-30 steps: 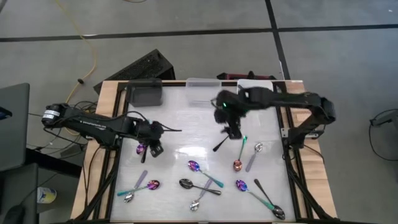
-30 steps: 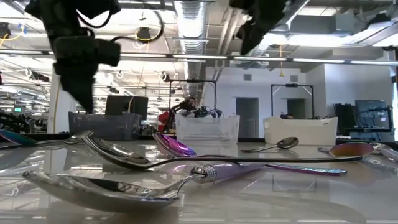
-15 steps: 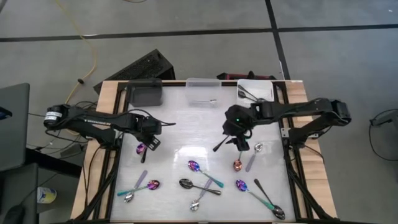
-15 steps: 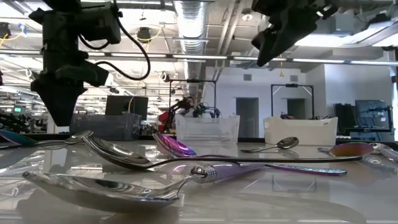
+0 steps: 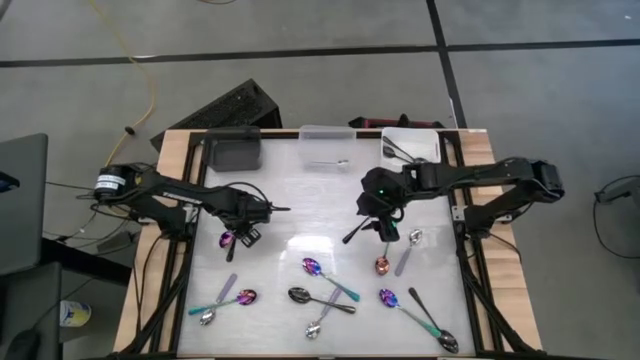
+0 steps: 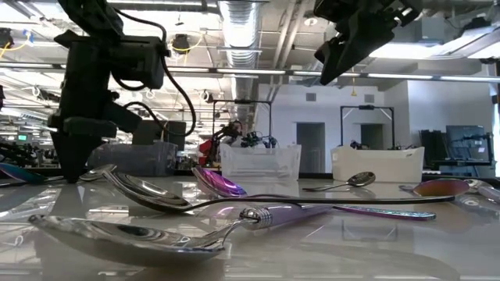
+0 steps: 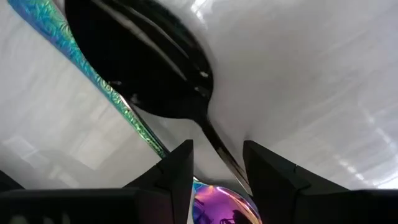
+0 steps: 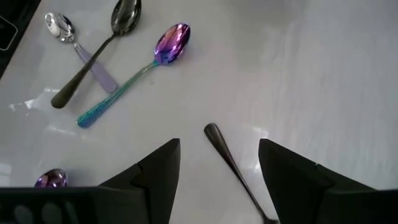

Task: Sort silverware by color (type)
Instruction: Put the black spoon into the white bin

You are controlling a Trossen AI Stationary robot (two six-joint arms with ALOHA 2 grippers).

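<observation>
Silverware [image 5: 320,285] lies scattered across the worktop's [image 5: 300,200] near half. Left claw [image 5: 247,236], fingers apart, straddles a black spoon [image 5: 227,240]; right claw [image 5: 385,232], apart, hovers over a dark spoon [image 8: 233,165]. Centre fingers on handles before closing.

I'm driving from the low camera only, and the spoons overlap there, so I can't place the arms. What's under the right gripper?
Observer: The right gripper hangs open above the table. In its wrist view, a black spoon has its handle running between the jaws.
Operator: And the left one?
Observer: The left gripper is low, right beside an iridescent purple spoon near the table's left side.
Operator: Anything sorted yet?
Observer: Yes. A silver spoon lies in the clear bin and a dark spoon in the white bin.
</observation>
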